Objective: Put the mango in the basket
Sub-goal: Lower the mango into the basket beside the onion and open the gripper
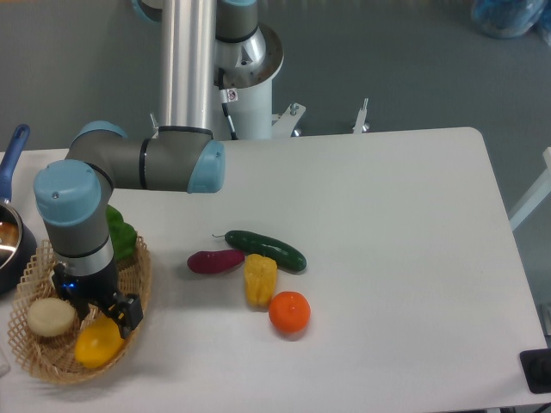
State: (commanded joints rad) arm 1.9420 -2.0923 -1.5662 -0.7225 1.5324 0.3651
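Observation:
The yellow mango [95, 343] is down inside the tan wicker basket [140, 277] at the table's front left, near the basket's front side. My gripper [104, 326] points down into the basket right above the mango and is wide open. One dark finger [129, 311] shows at the mango's right; the other is at its upper left.
In the basket also lie a pale round vegetable [50, 317] and a green leafy vegetable [121, 236]. A dark pot [10, 249] with a blue handle stands at the left edge. Mid-table lie a cucumber [266, 249], a purple vegetable [215, 261], a yellow pepper [259, 280] and an orange [289, 311].

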